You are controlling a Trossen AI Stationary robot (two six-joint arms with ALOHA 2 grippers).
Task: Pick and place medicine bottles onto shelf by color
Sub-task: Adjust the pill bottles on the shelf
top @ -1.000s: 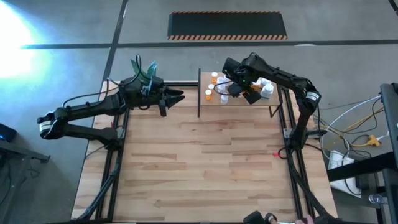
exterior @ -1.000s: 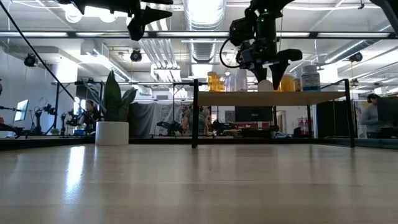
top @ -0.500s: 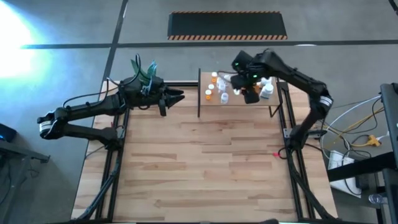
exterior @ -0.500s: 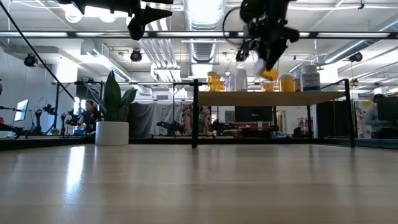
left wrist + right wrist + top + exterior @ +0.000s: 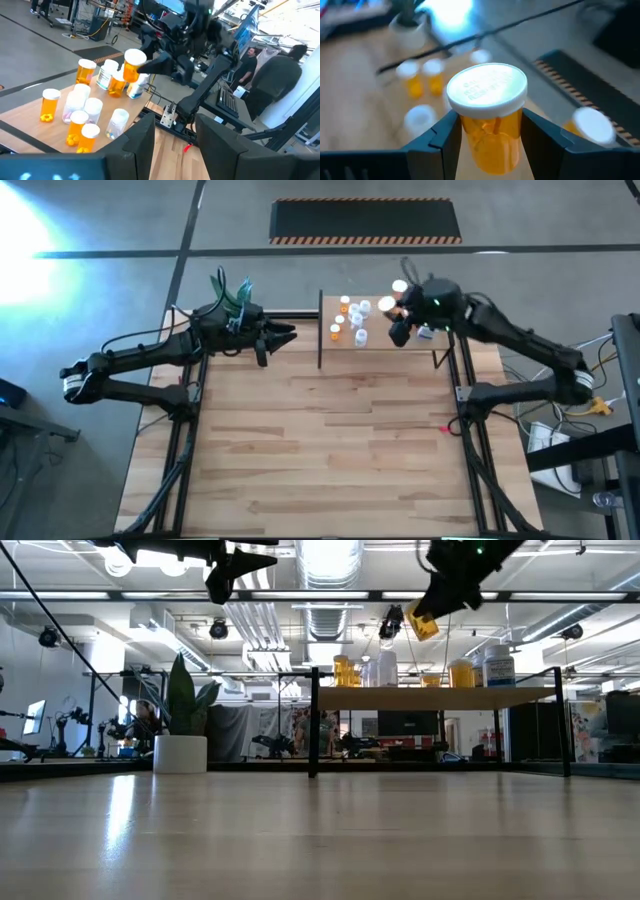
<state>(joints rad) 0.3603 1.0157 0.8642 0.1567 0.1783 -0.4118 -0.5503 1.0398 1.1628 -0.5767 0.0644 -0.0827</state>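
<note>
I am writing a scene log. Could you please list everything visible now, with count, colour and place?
held bottle: one, orange with white cap, in the right gripper above the shelf
bottles on shelf: about ten, orange, white or clear
shelf: one, light wood, black posts, table's far right
plant pot: one, white, far left
table: one, wooden
people: several, beyond the table
left gripper: empty, near the plant
right gripper: shut on the bottle

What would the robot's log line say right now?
right claw: holding orange bottle above shelf | left claw: waiting, empty
</note>
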